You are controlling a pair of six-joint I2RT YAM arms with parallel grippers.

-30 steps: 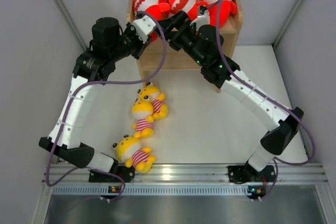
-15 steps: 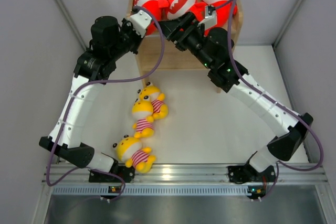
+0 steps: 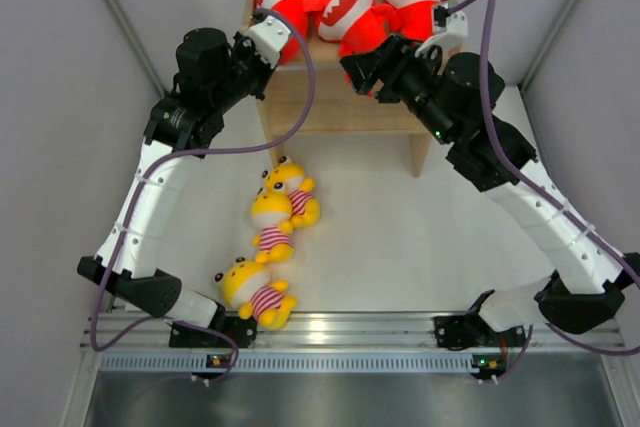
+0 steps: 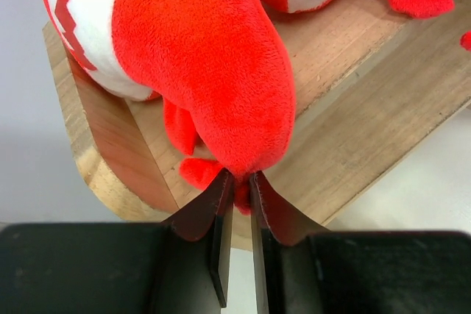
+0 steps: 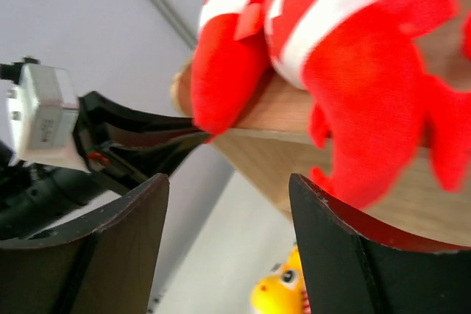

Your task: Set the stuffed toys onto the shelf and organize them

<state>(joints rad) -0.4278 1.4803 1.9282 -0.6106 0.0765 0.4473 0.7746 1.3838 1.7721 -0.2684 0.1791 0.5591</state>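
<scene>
Left gripper [image 4: 237, 182] clamped on the tail tip of a red shark [image 4: 199, 56] at the front edge of the shelf [image 4: 353, 115].
All 3 red sharks [image 3: 345, 2] sit on the top tier, and 3 yellow toys [image 3: 272, 212] lie on the table [image 3: 450, 237]. Right gripper [image 5: 227, 179] hangs spread and empty nearby. Risk: the pinched shark overhangs the edge, so any backward pull could drag it off.
</scene>
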